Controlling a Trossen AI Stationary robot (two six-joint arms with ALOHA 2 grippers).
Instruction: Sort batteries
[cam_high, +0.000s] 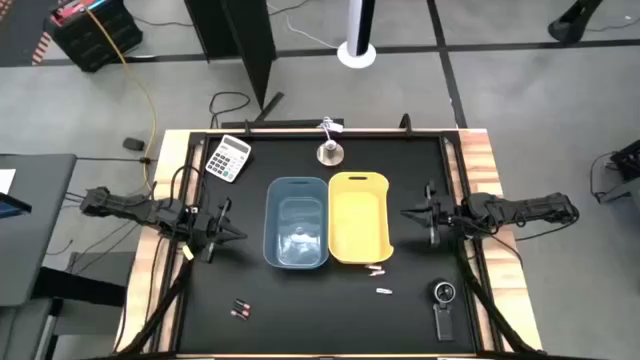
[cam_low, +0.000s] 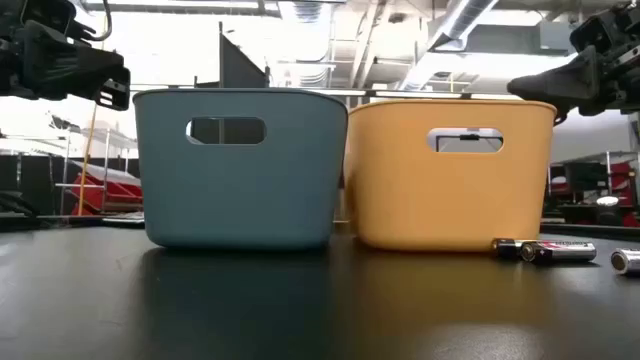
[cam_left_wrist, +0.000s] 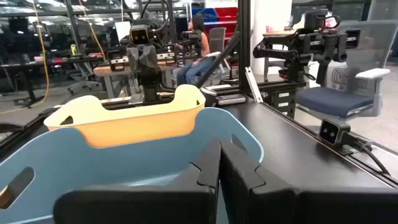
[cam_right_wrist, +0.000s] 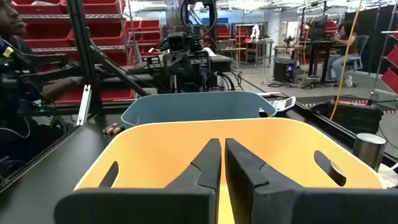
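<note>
Two dark batteries with reddish ends (cam_high: 240, 308) lie on the table near its near-left corner and show small in the right wrist view (cam_right_wrist: 114, 129). Whitish batteries (cam_high: 376, 269) (cam_high: 384, 291) lie in front of the yellow bin; the low view shows them too (cam_low: 545, 250) (cam_low: 625, 260). My left gripper (cam_high: 237, 235) (cam_left_wrist: 219, 168) hovers shut, left of the blue bin (cam_high: 297, 222). My right gripper (cam_high: 405, 212) (cam_right_wrist: 222, 162) hovers shut, right of the yellow bin (cam_high: 358, 215). Neither touches anything.
The blue bin (cam_low: 240, 170) and the yellow bin (cam_low: 450, 175) stand side by side mid-table. A calculator (cam_high: 228, 157) and a metal cup (cam_high: 329, 152) sit toward the far edge. A black round-dial gadget with a handle (cam_high: 444, 305) lies near the right corner. People sit in the room beyond.
</note>
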